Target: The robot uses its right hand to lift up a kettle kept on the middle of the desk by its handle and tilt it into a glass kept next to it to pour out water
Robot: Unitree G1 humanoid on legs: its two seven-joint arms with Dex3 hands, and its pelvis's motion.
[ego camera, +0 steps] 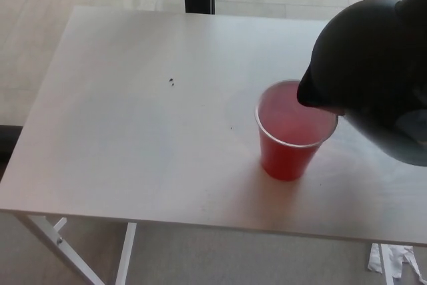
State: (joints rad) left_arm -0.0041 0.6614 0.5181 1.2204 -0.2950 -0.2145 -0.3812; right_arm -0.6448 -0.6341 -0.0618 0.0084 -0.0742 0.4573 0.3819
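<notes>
A: Kettle (373, 71), black, raised at the right edge, tilted left. Spout over the cup's (293, 135) right rim.

B: Cup?

A: Red, upright on the white desk (133, 131), right of middle. Pale pink inside; can't tell the liquid level.

B: Right hand?

A: Out of frame; grip can't be told. Left hand out of frame too.

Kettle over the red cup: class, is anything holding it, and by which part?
The kettle hangs tilted above the cup, clear of the table, so something carries it. No hand is in view, so the hold cannot be told.
</notes>
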